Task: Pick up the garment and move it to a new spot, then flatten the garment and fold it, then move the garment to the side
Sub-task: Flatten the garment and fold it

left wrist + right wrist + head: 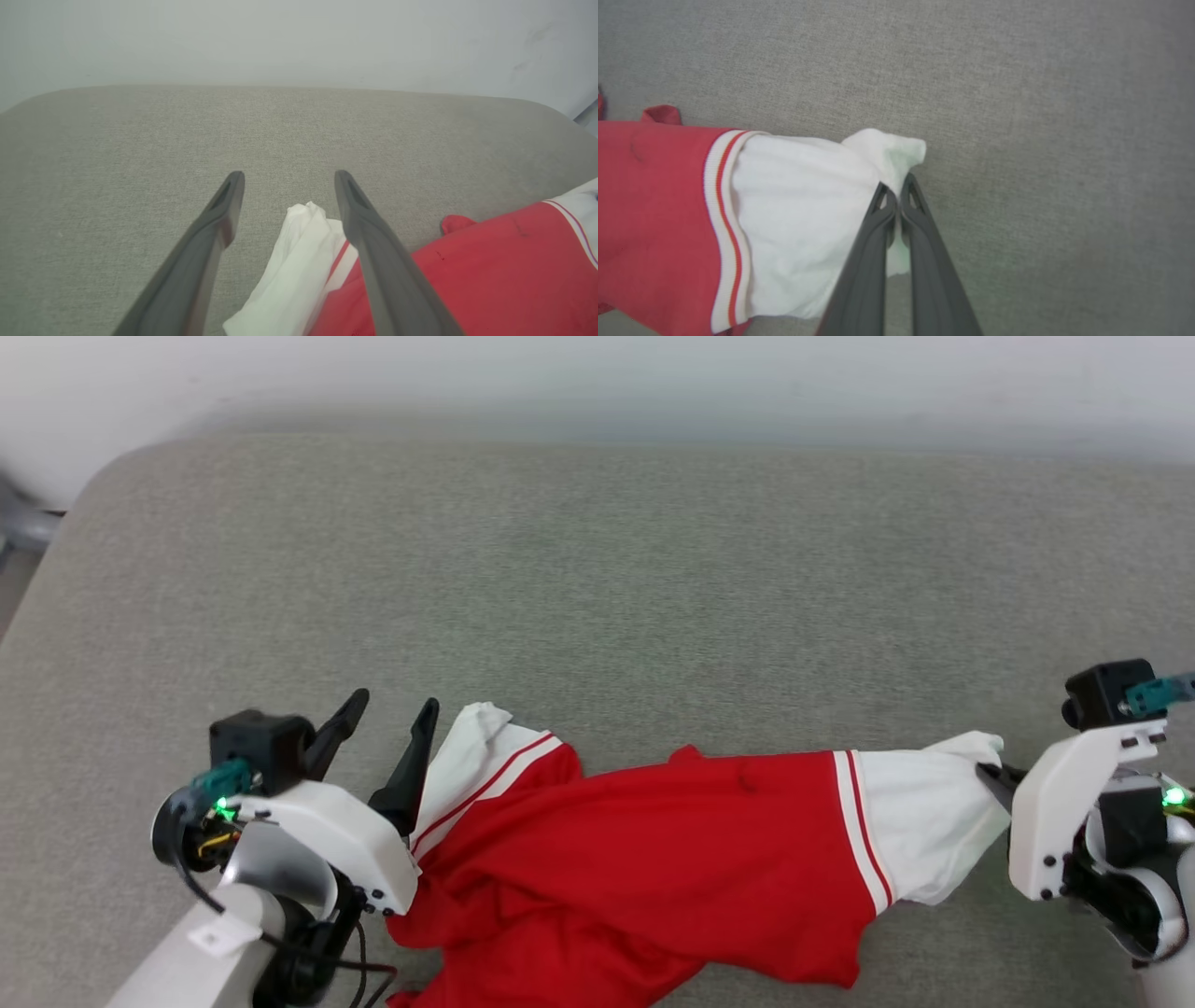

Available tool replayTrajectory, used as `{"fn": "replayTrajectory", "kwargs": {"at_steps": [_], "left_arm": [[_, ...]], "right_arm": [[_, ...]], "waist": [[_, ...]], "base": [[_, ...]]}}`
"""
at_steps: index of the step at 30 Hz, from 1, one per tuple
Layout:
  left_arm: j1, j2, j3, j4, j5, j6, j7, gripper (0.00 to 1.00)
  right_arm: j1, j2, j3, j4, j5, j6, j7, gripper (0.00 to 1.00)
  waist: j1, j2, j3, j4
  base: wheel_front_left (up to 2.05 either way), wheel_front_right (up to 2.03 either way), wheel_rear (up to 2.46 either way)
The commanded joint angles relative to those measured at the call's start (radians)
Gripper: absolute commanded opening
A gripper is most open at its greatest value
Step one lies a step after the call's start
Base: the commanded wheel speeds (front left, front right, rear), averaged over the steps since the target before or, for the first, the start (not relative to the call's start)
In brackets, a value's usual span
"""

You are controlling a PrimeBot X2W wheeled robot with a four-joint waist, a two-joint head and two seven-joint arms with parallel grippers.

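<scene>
Red knit garment (653, 859), 1 pc. Loc: near edge of grey-beige woven pad (597, 569), lying sideways across it between the two grippers. Cond: bunched and creased, not flat. Lower part runs off the bottom of the head view. Trim: red-and-white stripes where each white sleeve end begins. Lettering can't be made out.

Sleeve end A (471, 747), white, lies folded on the pad just beside the left gripper. Sleeve end B (924, 821), white, is drawn out toward the right gripper, tip puckered.

L arm: left gripper (395, 702), jaws spread wide, nothing held between them. In the left wrist view its two fingers (383, 261) point toward the far side of the pad. Sleeve end A (299, 261) shows in the gap between them, lower down. Whether either finger touches the cloth can't be told.

R arm: right gripper (991, 775), jaws pinched together on the edge of sleeve end B. In the right wrist view the fingers (871, 252) meet w/ white cloth caught between them, a small fold bulging past the tips.

Misc: pale wall (597, 373) behind the pad.
</scene>
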State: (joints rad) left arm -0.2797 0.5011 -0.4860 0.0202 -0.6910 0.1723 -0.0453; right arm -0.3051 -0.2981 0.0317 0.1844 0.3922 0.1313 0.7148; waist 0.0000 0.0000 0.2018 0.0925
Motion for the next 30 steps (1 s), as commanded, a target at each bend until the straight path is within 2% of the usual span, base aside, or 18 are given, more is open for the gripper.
{"fn": "replayTrajectory", "kwargs": {"at_steps": [1,6,10,18,21,23,25,30], "left_arm": [[-0.033,0.016,-0.013,0.014,-0.017,-0.024,0.054,1.0],[-0.11,0.056,-0.046,0.074,-0.077,-0.088,0.24,1.0],[-0.164,0.081,-0.072,0.131,-0.122,-0.13,0.382,1.0],[-0.237,0.097,-0.113,0.243,-0.165,-0.157,0.566,1.0],[-0.238,0.082,-0.143,0.277,-0.179,-0.169,0.629,0.0],[-0.233,0.072,-0.163,0.294,-0.19,-0.175,0.67,0.0],[-0.242,0.07,-0.165,0.3,-0.186,-0.176,0.666,0.0],[-0.294,0.073,-0.143,0.304,-0.121,-0.17,0.553,0.0]], "right_arm": [[0.039,0.013,-0.024,-0.048,-0.015,-0.001,0.015,0.0],[0.116,0.049,-0.066,-0.191,-0.048,-0.001,0.051,0.0],[0.149,0.082,-0.072,-0.256,-0.055,-0.001,0.067,0.0],[0.165,0.117,-0.059,-0.295,-0.059,-0.001,0.064,0.0],[0.164,0.123,-0.059,-0.29,-0.06,-0.001,0.057,0.0],[0.164,0.125,-0.061,-0.286,-0.062,-0.001,0.053,0.0],[0.156,0.126,-0.065,-0.284,-0.068,-0.001,0.042,0.0],[0.121,0.113,-0.071,-0.259,-0.099,-0.001,-0.016,0.0]], "waist": [[0.0,0.0,-0.005,-0.03],[0.0,0.0,0.024,-0.076],[0.0,0.0,0.06,-0.11],[0.0,0.0,0.114,-0.153],[0.0,0.0,0.121,-0.16],[0.0,0.0,0.121,-0.162],[0.0,0.0,0.116,-0.165],[0.0,0.0,0.078,-0.162]], "base": [[0.0,0.0,0.0],[0.0,0.0,0.0],[0.0,0.0,0.0],[0.0,0.0,0.0],[0.0,0.0,0.0],[0.0,0.0,0.0],[0.0,0.0,0.0],[0.0,0.0,0.0]]}}
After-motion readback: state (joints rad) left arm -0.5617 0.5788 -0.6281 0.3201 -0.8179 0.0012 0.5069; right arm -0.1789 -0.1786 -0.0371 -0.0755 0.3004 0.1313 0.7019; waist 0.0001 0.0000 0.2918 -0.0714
